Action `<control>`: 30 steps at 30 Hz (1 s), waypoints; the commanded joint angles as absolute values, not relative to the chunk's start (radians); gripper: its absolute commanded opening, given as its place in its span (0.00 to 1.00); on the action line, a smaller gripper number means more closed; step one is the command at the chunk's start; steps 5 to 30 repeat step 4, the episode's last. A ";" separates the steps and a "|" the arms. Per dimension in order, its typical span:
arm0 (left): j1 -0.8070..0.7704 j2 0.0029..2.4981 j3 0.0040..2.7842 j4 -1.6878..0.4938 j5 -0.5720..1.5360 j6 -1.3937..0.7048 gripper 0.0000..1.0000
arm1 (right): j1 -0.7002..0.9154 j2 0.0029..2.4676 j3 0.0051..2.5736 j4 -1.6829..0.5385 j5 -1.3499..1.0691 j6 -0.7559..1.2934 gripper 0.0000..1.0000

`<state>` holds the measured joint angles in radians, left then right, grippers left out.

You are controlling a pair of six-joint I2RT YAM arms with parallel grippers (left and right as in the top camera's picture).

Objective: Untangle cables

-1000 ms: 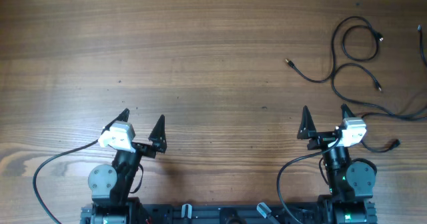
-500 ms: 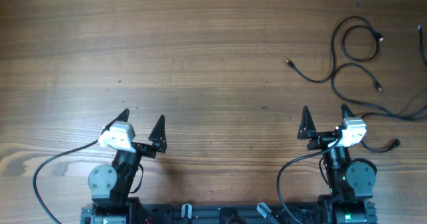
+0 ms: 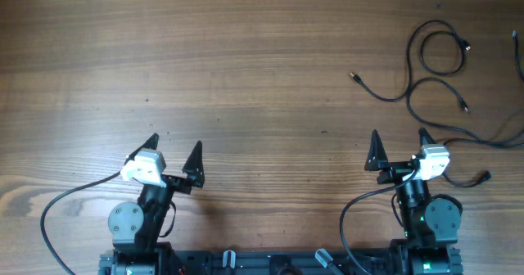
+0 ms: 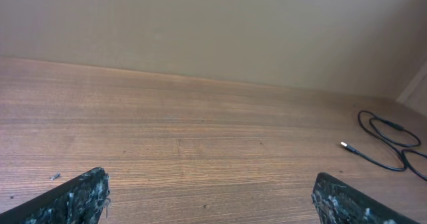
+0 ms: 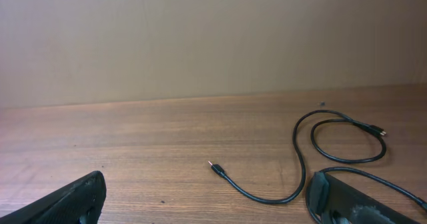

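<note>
Thin black cables (image 3: 426, 83) lie in loose loops at the far right of the wooden table. One plug end (image 3: 354, 76) points left; another end (image 3: 485, 176) lies beside the right arm. In the right wrist view a cable (image 5: 300, 157) curves from a plug (image 5: 215, 167) up to a loop. The left wrist view shows the cables (image 4: 387, 141) at its right edge. My left gripper (image 3: 173, 151) is open and empty near the front left. My right gripper (image 3: 399, 146) is open and empty, just in front of the cables.
The thicker arm wires (image 3: 57, 209) trail near the front edge by the arm bases. A beige wall (image 5: 213, 37) stands behind the table's far edge.
</note>
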<state>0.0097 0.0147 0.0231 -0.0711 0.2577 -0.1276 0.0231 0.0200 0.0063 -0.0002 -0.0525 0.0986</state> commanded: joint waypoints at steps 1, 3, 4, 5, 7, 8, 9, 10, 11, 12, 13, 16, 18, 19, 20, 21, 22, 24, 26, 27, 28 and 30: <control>0.020 0.003 0.013 -0.067 0.245 -0.112 1.00 | 0.020 0.011 0.005 0.002 -0.069 0.080 1.00; 0.020 0.003 0.013 -0.067 0.245 -0.112 1.00 | 0.020 0.011 0.005 0.002 -0.069 0.080 1.00; 0.020 0.003 0.013 -0.067 0.245 -0.112 1.00 | 0.020 0.011 0.005 0.002 -0.069 0.080 1.00; 0.020 0.003 0.013 -0.067 0.245 -0.112 1.00 | 0.020 0.011 0.005 0.002 -0.069 0.080 1.00; 0.020 0.003 0.013 -0.067 0.245 -0.112 1.00 | 0.020 0.011 0.005 0.002 -0.069 0.080 1.00; 0.020 0.003 0.013 -0.067 0.245 -0.112 1.00 | 0.020 0.011 0.005 0.002 -0.069 0.080 1.00; 0.020 0.003 0.013 -0.067 0.245 -0.112 1.00 | 0.020 0.011 0.005 0.002 -0.069 0.080 1.00; 0.020 0.003 0.013 -0.067 0.245 -0.112 1.00 | 0.020 0.011 0.005 0.002 -0.069 0.080 1.00; 0.020 0.003 0.013 -0.067 0.245 -0.112 1.00 | 0.020 0.011 0.005 0.002 -0.069 0.080 1.00; 0.020 0.003 0.013 -0.067 0.245 -0.112 1.00 | 0.020 0.011 0.005 0.002 -0.069 0.080 1.00; 0.020 0.003 0.013 -0.067 0.245 -0.112 1.00 | 0.020 0.011 0.005 0.002 -0.069 0.080 1.00; 0.020 0.003 0.013 -0.067 0.245 -0.112 1.00 | 0.020 0.011 0.005 0.002 -0.069 0.080 1.00; 0.020 0.003 0.013 -0.067 0.245 -0.112 1.00 | 0.020 0.011 0.005 0.002 -0.069 0.080 1.00; 0.020 0.003 0.013 -0.067 0.245 -0.112 1.00 | 0.020 0.011 0.005 0.002 -0.069 0.080 1.00; 0.020 0.003 0.013 -0.067 0.245 -0.112 1.00 | 0.020 0.011 0.005 0.002 -0.069 0.080 1.00; 0.020 0.003 0.013 -0.067 0.245 -0.112 1.00 | 0.020 0.011 0.005 0.002 -0.069 0.080 1.00; 0.020 0.003 0.013 -0.067 0.245 -0.112 1.00 | 0.020 0.011 0.005 0.002 -0.069 0.080 1.00; 0.020 0.003 0.013 -0.067 0.245 -0.112 1.00 | 0.020 0.011 0.005 0.002 -0.069 0.080 1.00; 0.020 0.003 0.013 -0.067 0.245 -0.112 1.00 | 0.020 0.011 0.005 0.002 -0.069 0.080 1.00; 0.020 0.003 0.013 -0.067 0.245 -0.112 1.00 | 0.020 0.011 0.005 0.002 -0.069 0.080 1.00; 0.020 0.003 0.013 -0.067 0.245 -0.112 1.00 | 0.020 0.011 0.005 0.002 -0.069 0.080 1.00; 0.020 0.003 0.013 -0.067 0.245 -0.112 1.00 | 0.020 0.011 0.005 0.002 -0.069 0.080 1.00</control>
